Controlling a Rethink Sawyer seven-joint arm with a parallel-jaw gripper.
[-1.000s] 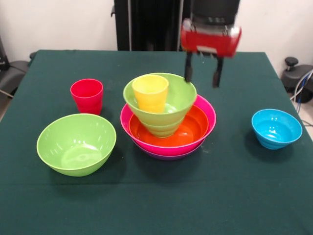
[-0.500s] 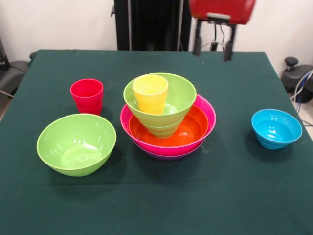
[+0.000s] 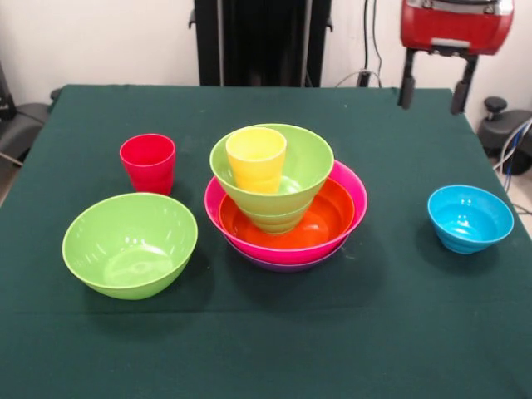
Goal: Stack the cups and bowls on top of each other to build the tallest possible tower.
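The tower stands mid-table: a purple bowl point(image 3: 287, 265) lowest, a pink bowl point(image 3: 353, 195) in it, an orange bowl point(image 3: 328, 218), then a lime green bowl point(image 3: 307, 162) nested on another green one, with the yellow cup point(image 3: 256, 158) upright inside. The red cup point(image 3: 148, 163) stands alone at the left. A large lime green bowl point(image 3: 130, 243) sits at front left. The small sky blue bowl point(image 3: 470, 218) sits at the right. My gripper point(image 3: 432, 83) hangs open and empty high above the table's far right, above and behind the blue bowl. The orange cup is out of view.
The dark green table point(image 3: 266, 349) has its right edge close to the blue bowl. The robot's black pedestal point(image 3: 258, 41) stands behind the far edge. A black chair point(image 3: 17, 116) shows at the left edge and cables point(image 3: 511, 141) at the right.
My gripper has risen from just behind the tower and moved right, now over the table's far right side. The bowls and cups have not moved.
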